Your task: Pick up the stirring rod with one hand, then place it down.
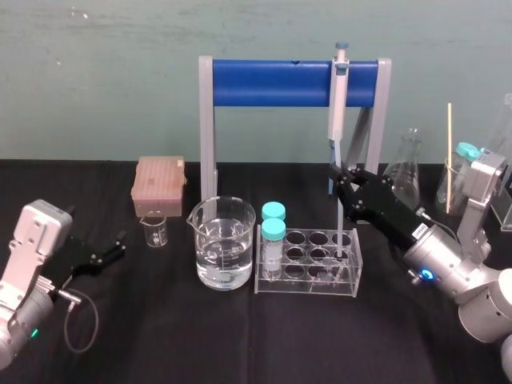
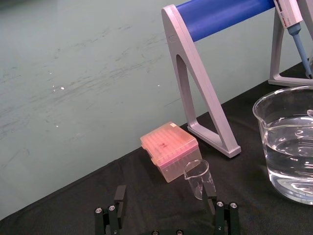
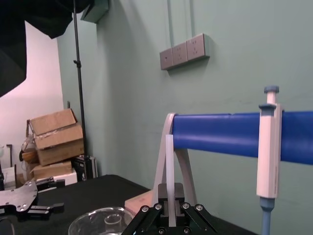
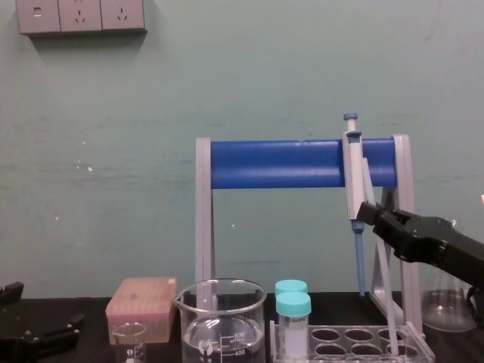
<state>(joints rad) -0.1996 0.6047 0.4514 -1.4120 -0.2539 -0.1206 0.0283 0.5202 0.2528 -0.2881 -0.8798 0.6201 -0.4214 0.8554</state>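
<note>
Black cloth over the counter (image 1: 160,336), scuffed teal wall (image 1: 96,80) behind it with a row of sockets (image 4: 82,15), and cardboard boxes (image 3: 54,137) stacked off in a corner. The right gripper (image 1: 342,180) has its jaws pinched on the stirring rod (image 3: 169,166), holding it upright by the blue pipette stand (image 1: 272,82), lower end down at the clear tube rack (image 1: 308,276). The left gripper (image 1: 116,248) sits low near the small beaker (image 1: 155,230), jaws spread wide.
</note>
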